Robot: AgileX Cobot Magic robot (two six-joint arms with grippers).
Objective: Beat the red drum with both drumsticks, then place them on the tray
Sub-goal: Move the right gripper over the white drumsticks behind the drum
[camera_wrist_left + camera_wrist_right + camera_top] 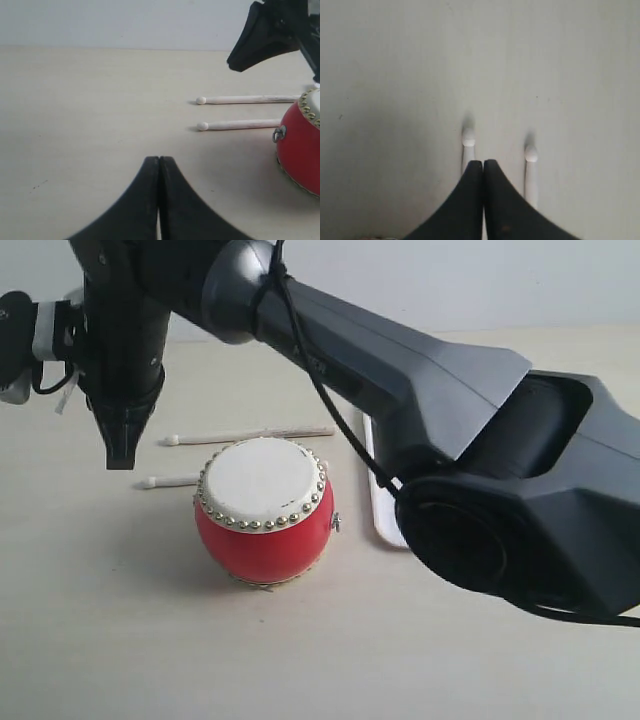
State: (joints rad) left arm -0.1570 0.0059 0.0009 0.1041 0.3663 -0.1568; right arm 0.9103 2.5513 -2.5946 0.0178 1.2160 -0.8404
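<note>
The red drum (265, 530), glossy and stud-ringed, stands beside slim pale drumsticks (250, 433); left tool (159, 160) and right tool (483, 163) closed, empty.

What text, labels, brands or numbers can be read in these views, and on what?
None readable in any view.
Red drum: plain glossy body, no print.
Drumsticks: bare wood, no marks.
Tray: the strip that shows is plain white.
Arm housing: no lettering can be made out.
</note>
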